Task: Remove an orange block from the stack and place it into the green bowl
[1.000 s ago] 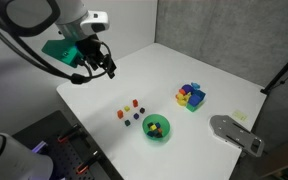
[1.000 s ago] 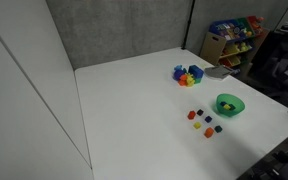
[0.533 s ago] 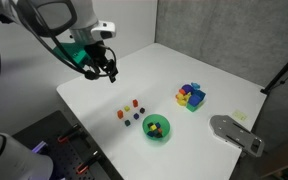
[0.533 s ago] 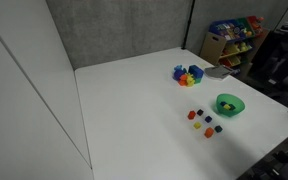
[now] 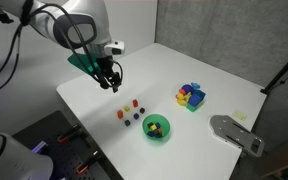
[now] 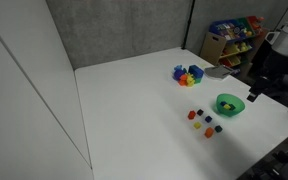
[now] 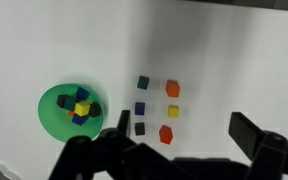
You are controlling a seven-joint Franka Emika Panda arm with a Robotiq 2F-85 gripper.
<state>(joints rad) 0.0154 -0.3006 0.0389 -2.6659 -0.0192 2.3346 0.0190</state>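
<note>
Gripper (image 5: 112, 85): fingers held apart, nothing gripped
Green bowl (image 5: 156, 138): set near worktop (image 5: 214, 70) edge
Orange blocks (image 7: 172, 88): laid beside bowl
Coloured cluster (image 5: 191, 96): set near a corner

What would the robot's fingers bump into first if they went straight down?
Probably the bare white table, close beside the upper orange cube in the wrist view; depth is unclear.

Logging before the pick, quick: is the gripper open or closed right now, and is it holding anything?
Gripper: open, jaws spread wide apart in the wrist view, holding nothing.
</note>
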